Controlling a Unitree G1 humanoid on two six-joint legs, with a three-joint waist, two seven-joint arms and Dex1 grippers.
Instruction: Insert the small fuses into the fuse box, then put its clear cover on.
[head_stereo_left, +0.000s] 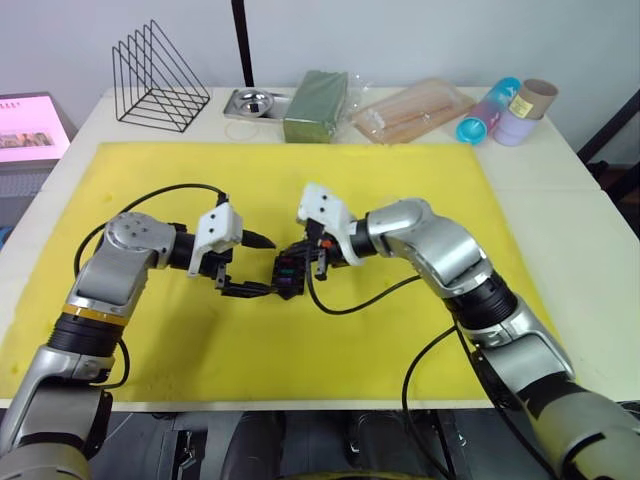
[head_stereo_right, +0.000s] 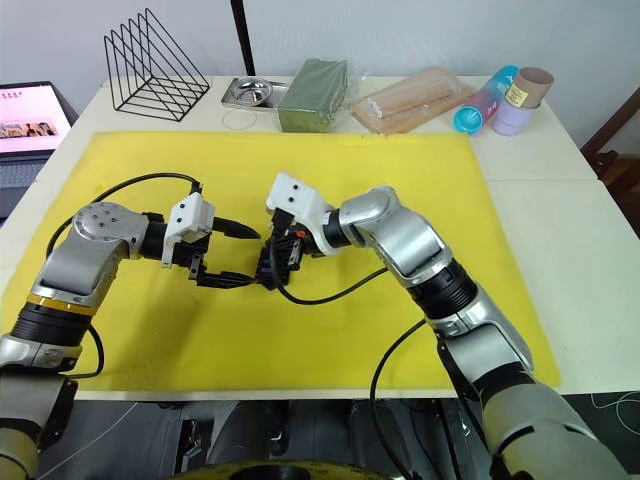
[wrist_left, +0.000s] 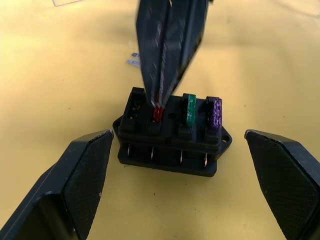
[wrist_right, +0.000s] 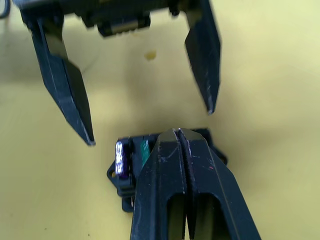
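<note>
The fuse box (wrist_left: 172, 134) sits on the yellow mat (head_stereo_left: 400, 200), near its centre, between the two grippers. From the head views it is a small dark block half hidden under the right gripper (head_stereo_left: 312, 262). The left wrist view gives the detail: a green fuse (wrist_left: 190, 109) and a purple fuse (wrist_left: 215, 112) stand upright in neighbouring slots, and a red fuse (wrist_left: 157, 113) sits at the next slot, pinched between the right gripper's closed fingertips. The last slot, at the far end from the purple one, looks empty.

The left gripper (head_stereo_left: 247, 265) has its jaws spread wide, holding nothing, one finger on each side of the box without touching it; the right wrist view shows those two fingers (wrist_right: 67, 90) at about 12 o'clock from the box.

At the mat's 12 o'clock, on the table, lie a green block (head_stereo_left: 315, 105), a bag of sticks (head_stereo_left: 415, 110) and a metal tray (head_stereo_left: 255, 102); a wire rack (head_stereo_left: 155, 75) stands at 10 o'clock.
</note>
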